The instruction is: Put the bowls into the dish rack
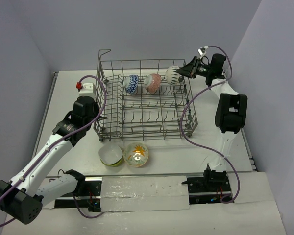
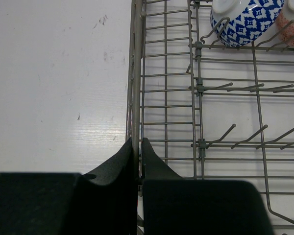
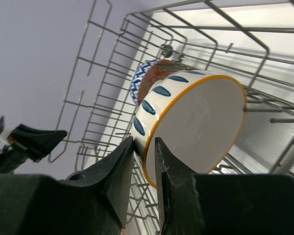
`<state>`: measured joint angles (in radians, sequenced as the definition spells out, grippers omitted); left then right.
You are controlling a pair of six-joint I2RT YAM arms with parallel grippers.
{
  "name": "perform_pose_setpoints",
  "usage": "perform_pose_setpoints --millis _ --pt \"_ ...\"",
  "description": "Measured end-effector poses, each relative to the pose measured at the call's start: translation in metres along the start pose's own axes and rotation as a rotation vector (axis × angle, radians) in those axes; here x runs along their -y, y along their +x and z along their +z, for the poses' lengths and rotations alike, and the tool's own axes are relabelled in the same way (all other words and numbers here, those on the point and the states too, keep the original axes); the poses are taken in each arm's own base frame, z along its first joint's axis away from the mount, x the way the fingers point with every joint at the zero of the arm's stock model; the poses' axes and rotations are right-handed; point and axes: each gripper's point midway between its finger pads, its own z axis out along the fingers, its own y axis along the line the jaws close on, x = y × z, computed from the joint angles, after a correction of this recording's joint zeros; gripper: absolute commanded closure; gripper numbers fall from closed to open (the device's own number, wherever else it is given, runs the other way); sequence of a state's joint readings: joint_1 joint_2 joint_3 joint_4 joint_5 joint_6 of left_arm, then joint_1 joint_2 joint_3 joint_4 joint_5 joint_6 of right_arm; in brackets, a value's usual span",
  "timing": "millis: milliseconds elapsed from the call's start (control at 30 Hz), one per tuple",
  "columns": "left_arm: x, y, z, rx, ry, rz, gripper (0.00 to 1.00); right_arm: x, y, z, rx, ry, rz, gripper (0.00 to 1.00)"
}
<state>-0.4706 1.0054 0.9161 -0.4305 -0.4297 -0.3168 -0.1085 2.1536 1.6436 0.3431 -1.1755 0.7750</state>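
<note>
From the top, the big grey metal wire dish rack (image 1: 147,110) sits in the middle of the white surface (image 1: 73,88). 3 bowls stand on edge in its back row. They are a small round blue-white patterned ceramic bowl (image 1: 132,84), a red-orange patterned ceramic bowl (image 1: 152,83) and a white ceramic bowl with dark marks (image 1: 172,74). The right tool (image 1: 187,69) is at the white bowl's rim. 2 more sit on the surface just beside the rack's near side, touching each other. One is a lime-green ceramic bowl with a white inside (image 1: 110,155) and one is a yellow-floral ceramic bowl (image 1: 136,154). So 3 are in and 2 are left.

The left wrist view shows what the top cannot. The left tool (image 2: 138,143) is closed tight on the dish rack's left rim wire, and I think it is keeping the rack steady.

The right wrist view shows one finger outside the white bowl's rim and one inside. I cannot tell if they are squeezing it or sitting loose around it. The bowl leans on its side, with the red-orange bowl just behind it. This view does not show the 2 bowls on the surface.

If the white bowl is not sitting between the tines, it could tip or roll and bump the red-orange bowl. A finger could also hook the rim when it pulls away and drag the bowl out.
</note>
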Motion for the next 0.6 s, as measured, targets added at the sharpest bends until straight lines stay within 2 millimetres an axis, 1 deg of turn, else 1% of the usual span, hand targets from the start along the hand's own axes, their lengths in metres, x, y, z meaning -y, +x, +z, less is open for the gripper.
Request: perform_pose_setpoints --millis 133,267,433,600 --pt "0.000 0.000 0.000 0.000 0.000 -0.001 0.99 0.003 -0.002 -0.003 -0.003 0.070 -0.016 0.68" --pt "0.000 0.000 0.000 0.000 0.000 -0.001 0.99 0.009 -0.004 -0.007 -0.010 0.135 -0.022 0.65" --pt "0.000 0.000 0.000 -0.001 0.001 -0.002 0.99 0.016 -0.007 -0.012 -0.018 0.208 -0.036 0.64" --pt "0.000 0.000 0.000 -0.001 0.001 -0.003 1.00 0.019 -0.009 -0.013 -0.027 0.276 -0.062 0.57"
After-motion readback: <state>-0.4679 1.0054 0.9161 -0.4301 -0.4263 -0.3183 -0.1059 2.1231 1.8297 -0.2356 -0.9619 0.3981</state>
